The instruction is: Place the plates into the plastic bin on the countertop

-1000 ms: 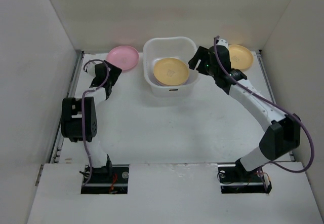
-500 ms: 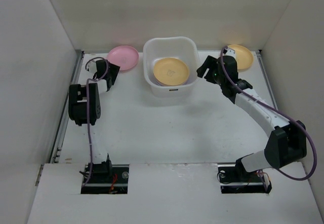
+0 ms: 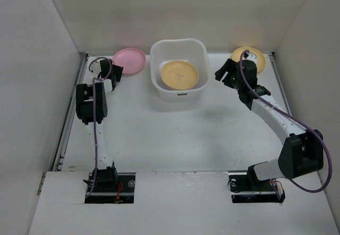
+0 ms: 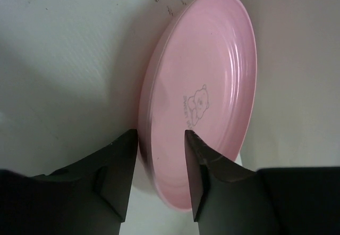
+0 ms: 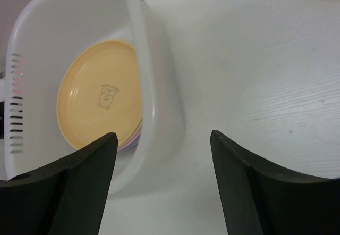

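Left hand (image 4: 159,135) straddles the near rim of the pink plate (image 4: 212,75), one finger outside the edge and one over the inner face. The fingers stand fairly close together, but whether they pinch the rim yet I cannot tell. Taking the plate by its edge makes sense: it lies flat on the worktop (image 3: 175,134) just ahead of this hand and offers no other hold. The plastic bin (image 3: 178,42) stands off to this hand's right. Inside it a yellow plate (image 5: 95,102) tops a small stack (image 5: 130,143), so most of the job looks done. Right hand (image 5: 163,134) hovers empty with its fingers wide apart, the bin just ahead to its left. A loose yellow plate (image 3: 256,59) lies on the worktop ahead to its right, probably its next pick.
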Robot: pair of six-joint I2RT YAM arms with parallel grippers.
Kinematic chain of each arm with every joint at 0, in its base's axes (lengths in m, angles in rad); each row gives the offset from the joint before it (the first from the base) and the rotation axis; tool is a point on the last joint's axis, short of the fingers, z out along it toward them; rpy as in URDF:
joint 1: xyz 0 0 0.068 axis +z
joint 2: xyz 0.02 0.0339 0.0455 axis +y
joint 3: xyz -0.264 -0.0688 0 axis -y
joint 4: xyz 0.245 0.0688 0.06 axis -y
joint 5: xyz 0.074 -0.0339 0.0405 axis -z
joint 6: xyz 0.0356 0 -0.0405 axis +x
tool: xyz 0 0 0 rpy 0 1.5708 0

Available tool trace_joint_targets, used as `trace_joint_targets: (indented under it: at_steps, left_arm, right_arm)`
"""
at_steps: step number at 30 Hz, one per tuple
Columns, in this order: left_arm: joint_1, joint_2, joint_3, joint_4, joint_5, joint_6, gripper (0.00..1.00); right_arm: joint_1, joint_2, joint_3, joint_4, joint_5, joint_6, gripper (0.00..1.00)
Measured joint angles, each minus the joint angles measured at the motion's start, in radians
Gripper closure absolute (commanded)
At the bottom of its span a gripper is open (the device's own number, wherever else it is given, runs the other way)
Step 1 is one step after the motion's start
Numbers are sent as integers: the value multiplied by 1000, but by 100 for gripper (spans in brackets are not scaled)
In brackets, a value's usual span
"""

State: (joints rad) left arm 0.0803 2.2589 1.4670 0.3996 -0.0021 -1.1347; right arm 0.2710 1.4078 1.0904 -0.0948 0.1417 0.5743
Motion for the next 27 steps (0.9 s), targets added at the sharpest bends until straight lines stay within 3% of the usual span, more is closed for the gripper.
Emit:
trace_joint_targets:
  at_steps: [4,7,11,18,22,27]
  left_arm:
    - [1,21,19,-17,3,-15,89]
    - [7,21,16,-28,10,-15,95]
    - [21,-57,-101,-10,20,-18,95]
    - [67,-415,-402,-70,32,37,93]
    - [39,-610,-411,-84,57,91,92]
    - [-128,-710,-279,-147,96,196,91]
  right_arm:
    - [-36,-18,-26,6,0,9,24]
    - [-41,-26,-30,6,0,10,24]
    - [-41,-42,-42,13,0,17,24]
    - [-80,-105,-94,22,-3,32,24]
    - [-143,-143,-135,20,-3,44,24]
    - [-208,-178,-174,19,-2,56,24]
